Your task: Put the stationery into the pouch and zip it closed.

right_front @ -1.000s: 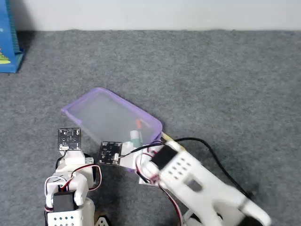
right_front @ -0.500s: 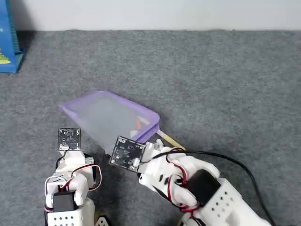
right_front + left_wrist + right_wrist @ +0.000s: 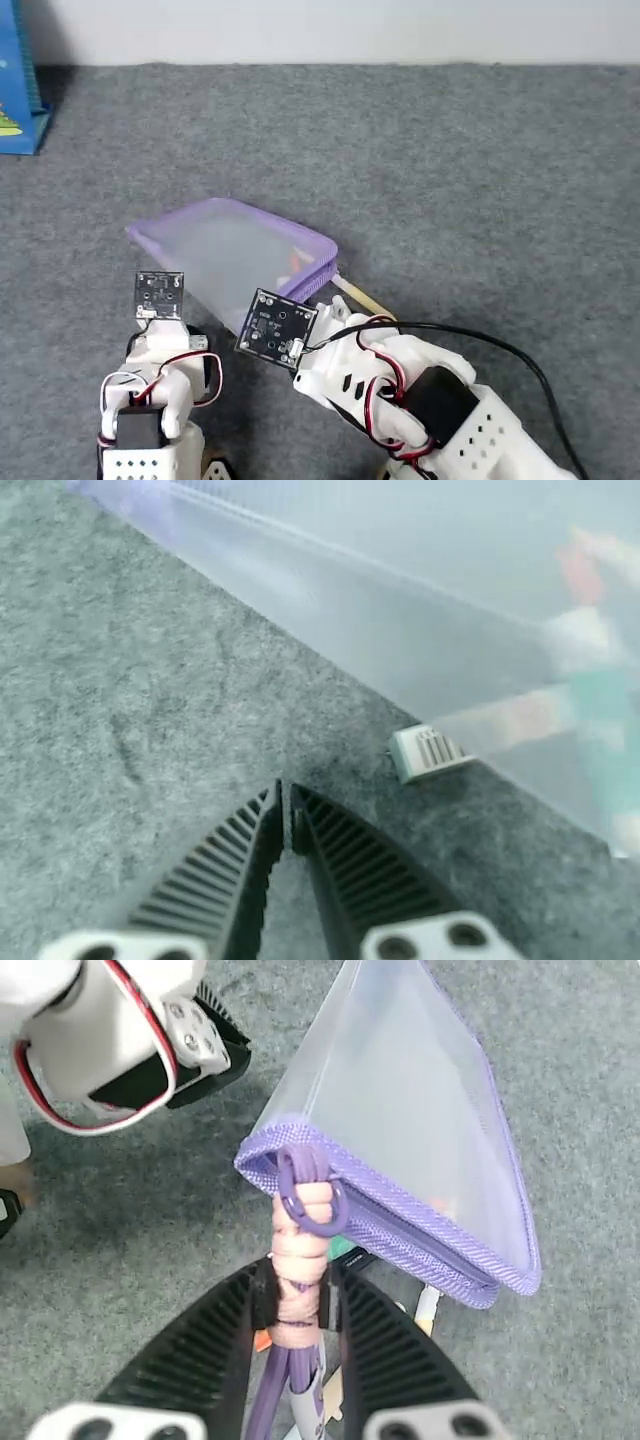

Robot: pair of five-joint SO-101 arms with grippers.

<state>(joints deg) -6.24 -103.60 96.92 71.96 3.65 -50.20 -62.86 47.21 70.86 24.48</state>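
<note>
Holds zip pull [image 3: 300, 1250] of pouch [image 3: 215, 250] in right jaws, clenches left jaws empty; stationery [image 3: 293, 262] still outside, under pouch (pencil [image 3: 362, 298] beside), zipping not begun.

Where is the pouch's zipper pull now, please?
In the right wrist view, the zipper pull sits clamped in the right hand, at a corner of the purple pouch.

Grey felt-like table cover [image 3: 480, 160], white wall [image 3: 330, 30] along far edge, blue box [image 3: 18, 80] (far left corner)
</note>
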